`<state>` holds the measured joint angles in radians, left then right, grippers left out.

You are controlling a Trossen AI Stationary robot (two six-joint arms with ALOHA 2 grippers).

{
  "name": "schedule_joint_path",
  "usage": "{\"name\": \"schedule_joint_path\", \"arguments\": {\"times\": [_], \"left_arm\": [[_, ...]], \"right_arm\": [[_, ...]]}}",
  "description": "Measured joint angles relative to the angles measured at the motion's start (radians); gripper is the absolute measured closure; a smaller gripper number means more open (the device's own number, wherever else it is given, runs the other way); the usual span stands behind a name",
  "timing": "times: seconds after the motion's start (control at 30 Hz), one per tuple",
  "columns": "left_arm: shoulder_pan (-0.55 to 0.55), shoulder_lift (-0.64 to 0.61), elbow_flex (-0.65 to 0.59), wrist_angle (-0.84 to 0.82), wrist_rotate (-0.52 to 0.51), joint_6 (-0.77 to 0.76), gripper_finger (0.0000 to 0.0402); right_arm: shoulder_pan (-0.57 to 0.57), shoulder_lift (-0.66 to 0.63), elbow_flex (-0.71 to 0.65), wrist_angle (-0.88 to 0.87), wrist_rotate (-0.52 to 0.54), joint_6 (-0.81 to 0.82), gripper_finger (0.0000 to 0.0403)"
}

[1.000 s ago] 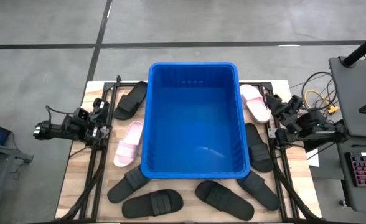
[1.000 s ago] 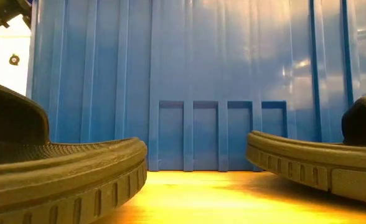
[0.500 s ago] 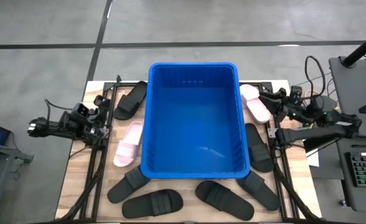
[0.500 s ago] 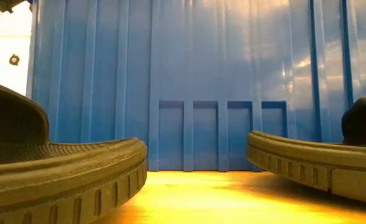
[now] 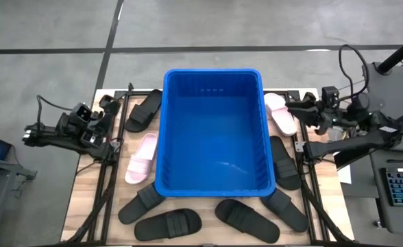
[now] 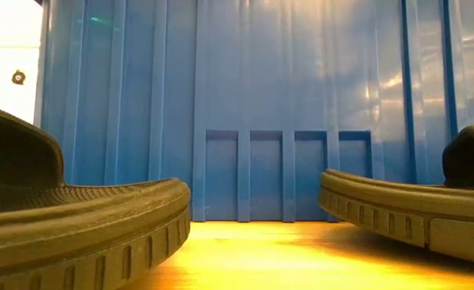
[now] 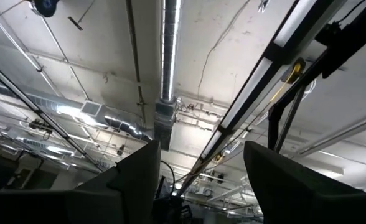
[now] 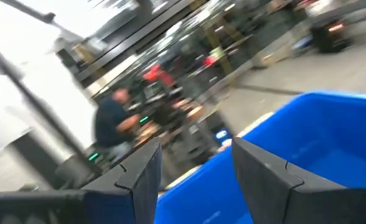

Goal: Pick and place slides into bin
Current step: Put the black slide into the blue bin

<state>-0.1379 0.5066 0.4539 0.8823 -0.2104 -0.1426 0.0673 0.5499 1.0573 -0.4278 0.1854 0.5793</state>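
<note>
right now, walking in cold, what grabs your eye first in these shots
The big blue bin sits mid-table with nothing in it. Slides ring it on the wood: black ones along the near edge and both sides, a pink one on its left, another pink one at its right. Both arms wait at the table's sides, left claw and right claw open.

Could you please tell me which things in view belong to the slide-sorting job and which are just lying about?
Belonging to the job:
- black slides around the bin
- pink slides, one each side
- blue bin, nothing in it yet
- left gripper, right gripper, both open

Just lying about:
- keyboard
- cables
</note>
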Motion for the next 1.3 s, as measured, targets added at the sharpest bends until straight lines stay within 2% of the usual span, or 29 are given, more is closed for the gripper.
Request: {"name": "schedule_joint_path", "arguments": {"times": [0.07,0.23,0.37,0.63,1.0,1.13,1.3], "left_arm": [[0.000,0.029,0.025,-0.010,-0.004,0.032,0.0185],[0.000,0.069,0.049,-0.011,-0.005,0.077,0.0185],[0.000,0.071,0.045,-0.010,-0.005,0.073,0.0185],[0.000,0.066,0.044,-0.009,-0.007,0.072,0.0185],[0.000,0.068,0.035,-0.009,-0.053,0.078,0.0185],[0.000,0.069,0.028,-0.010,-0.061,0.077,0.0185],[0.000,0.069,0.028,-0.010,-0.063,0.073,0.0185]], "right_arm": [[0.000,0.033,0.047,-0.038,-0.054,0.006,0.0219],[0.000,0.112,0.152,-0.237,-0.103,0.226,0.0224],[0.000,0.160,0.216,-0.338,-0.165,0.299,0.0227],[0.000,0.237,0.305,-0.353,-0.361,0.393,0.0227],[0.032,0.323,0.312,-0.387,-0.573,0.617,0.0227],[0.082,0.343,0.311,-0.418,-0.623,0.700,0.0227],[0.173,0.347,0.311,-0.462,-0.630,0.814,0.0227]]}}
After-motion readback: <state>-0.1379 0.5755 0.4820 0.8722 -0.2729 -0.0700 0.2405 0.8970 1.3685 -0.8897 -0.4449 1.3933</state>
